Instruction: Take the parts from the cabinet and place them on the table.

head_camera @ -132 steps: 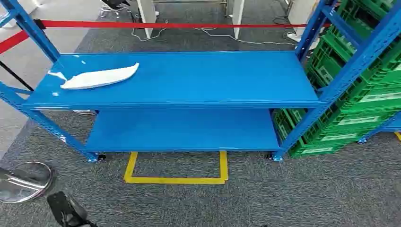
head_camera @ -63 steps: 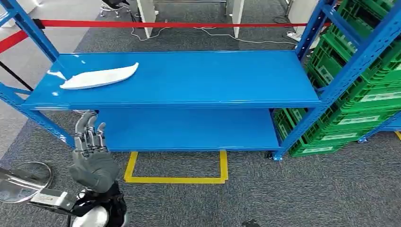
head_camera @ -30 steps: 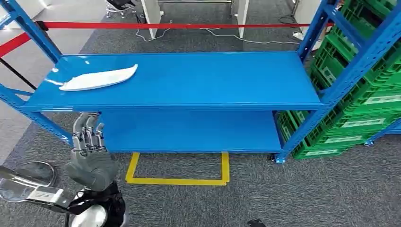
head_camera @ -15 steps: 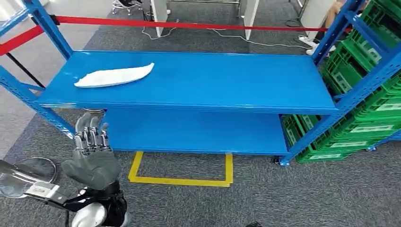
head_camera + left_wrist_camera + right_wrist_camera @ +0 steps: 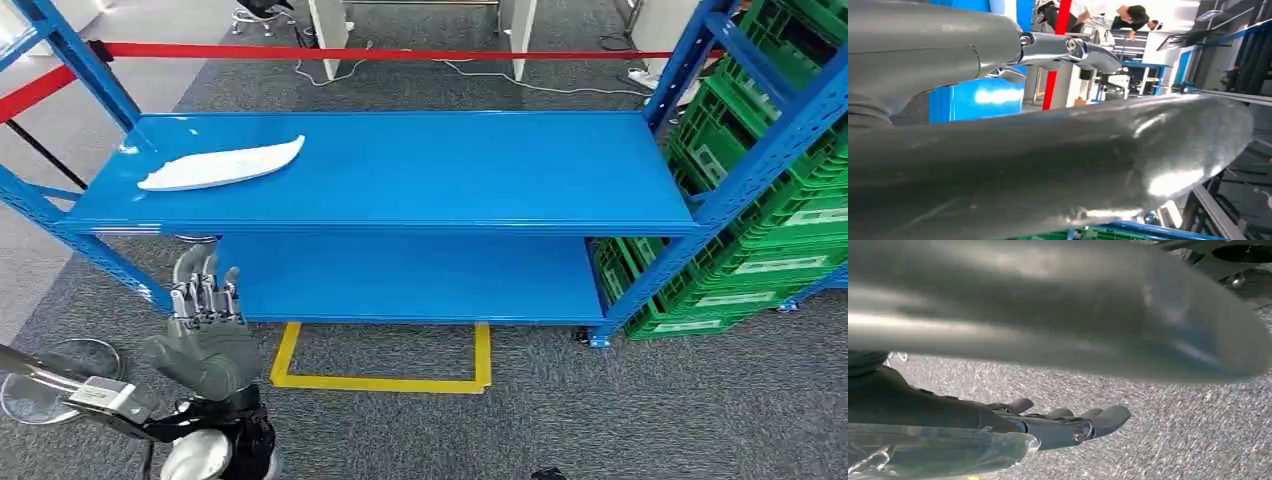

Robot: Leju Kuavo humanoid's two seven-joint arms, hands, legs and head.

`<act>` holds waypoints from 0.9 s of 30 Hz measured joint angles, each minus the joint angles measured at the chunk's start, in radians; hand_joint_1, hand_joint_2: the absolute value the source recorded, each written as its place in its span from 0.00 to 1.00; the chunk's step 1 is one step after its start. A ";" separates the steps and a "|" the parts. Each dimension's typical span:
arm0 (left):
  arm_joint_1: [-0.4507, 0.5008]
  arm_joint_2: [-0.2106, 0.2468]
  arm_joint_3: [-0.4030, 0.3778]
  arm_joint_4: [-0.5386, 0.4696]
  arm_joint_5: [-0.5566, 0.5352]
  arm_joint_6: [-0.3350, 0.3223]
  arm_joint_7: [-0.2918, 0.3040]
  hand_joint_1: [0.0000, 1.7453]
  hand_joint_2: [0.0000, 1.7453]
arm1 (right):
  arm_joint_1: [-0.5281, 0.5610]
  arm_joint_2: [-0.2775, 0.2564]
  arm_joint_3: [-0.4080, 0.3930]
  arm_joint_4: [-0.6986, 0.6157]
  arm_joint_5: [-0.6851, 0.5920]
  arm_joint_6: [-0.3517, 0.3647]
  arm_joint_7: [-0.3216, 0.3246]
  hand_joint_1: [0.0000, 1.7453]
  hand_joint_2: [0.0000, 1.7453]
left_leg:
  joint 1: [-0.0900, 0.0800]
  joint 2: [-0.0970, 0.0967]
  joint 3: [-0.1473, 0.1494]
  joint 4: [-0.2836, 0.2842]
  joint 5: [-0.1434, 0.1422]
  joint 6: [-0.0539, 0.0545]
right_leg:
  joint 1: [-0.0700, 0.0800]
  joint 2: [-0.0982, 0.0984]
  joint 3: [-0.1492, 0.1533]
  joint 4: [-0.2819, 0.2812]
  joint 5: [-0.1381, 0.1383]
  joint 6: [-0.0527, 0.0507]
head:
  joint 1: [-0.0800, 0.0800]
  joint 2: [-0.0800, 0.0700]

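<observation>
Floor: grey carpet (image 5: pixel 640 400) w/ yellow taped square (image 5: pixel 380 358) in front of rack; red barrier tape (image 5: pixel 380 52) behind it, cables on floor beyond
L hand (image 5: pixel 203 335): low at near left, below and in front of rack's top shelf, palm toward camera, fingers (image 5: pixel 205 290) upright and a bit apart, holding nothing; well apart from the part
Part: white part (image 5: pixel 222 165), long flat leaf-like shell, lying on top shelf toward its left end, pointed tip aimed right
Handling (judgement): looks like thin moulded plastic, so prob light and fairly stiff, smooth and likely slippery on painted metal; may flex or slide if pushed at the tip. Best hold prob around the mid-section across its narrow width, thumb under one long edge, fingers over the top; near edge of shelf gives room to get under it
Rack: blue steel shelving (image 5: pixel 640 165), two levels, top shelf glossy w/ light glare at left; lower shelf (image 5: pixel 400 275) bare blue
R side: green plastic crates (image 5: pixel 760 240) stacked on neighbouring rack, just beside blue upright
R hand (image 5: pixel 1058 425): seen in R wrist view over carpet, fingers lying straight out, nothing in them; can't tell how far from rack
Bkgd: L wrist view shows person bent over in room behind, blurred
</observation>
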 joint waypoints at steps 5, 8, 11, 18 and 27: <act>0.000 -0.002 0.001 0.005 0.000 -0.001 0.000 0.00 0.00 | 0.001 0.000 0.000 0.000 -0.002 -0.004 0.001 0.00 0.00 | -0.006 0.001 0.039 -0.092 0.006 0.029 | 0.006 0.001 0.001 -0.009 0.004 0.031 | 0.000 0.000; -0.001 -0.002 -0.003 0.001 -0.034 -0.001 0.000 0.00 0.00 | -0.001 0.000 0.000 0.000 0.007 0.000 0.002 0.00 0.00 | 0.000 0.002 0.043 -0.099 0.009 0.050 | 0.006 0.001 -0.040 0.077 -0.057 0.042 | 0.008 0.000; 0.000 0.004 -0.007 -0.003 -0.063 -0.002 0.000 0.00 0.00 | 0.001 0.000 0.000 0.000 0.015 0.011 0.005 0.00 0.00 | -0.005 0.001 0.043 -0.099 0.008 0.055 | 0.007 0.002 -0.149 0.308 -0.147 0.043 | 0.010 0.000; -0.001 0.019 -0.027 -0.058 -0.103 0.038 0.000 0.00 0.00 | -0.004 -0.001 0.000 0.000 0.035 0.011 0.004 0.00 0.00 | -0.013 -0.006 0.053 -0.096 0.001 0.035 | 0.008 0.004 -0.002 0.001 0.001 0.026 | 0.007 0.000; 0.000 0.036 -0.055 -0.126 -0.075 0.048 0.000 0.00 0.00 | -0.002 -0.002 0.000 0.000 0.051 0.011 -0.002 0.00 0.00 | -0.007 -0.003 -0.097 0.212 -0.140 0.000 | 0.004 -0.001 -0.002 -0.005 0.006 -0.004 | -0.002 0.000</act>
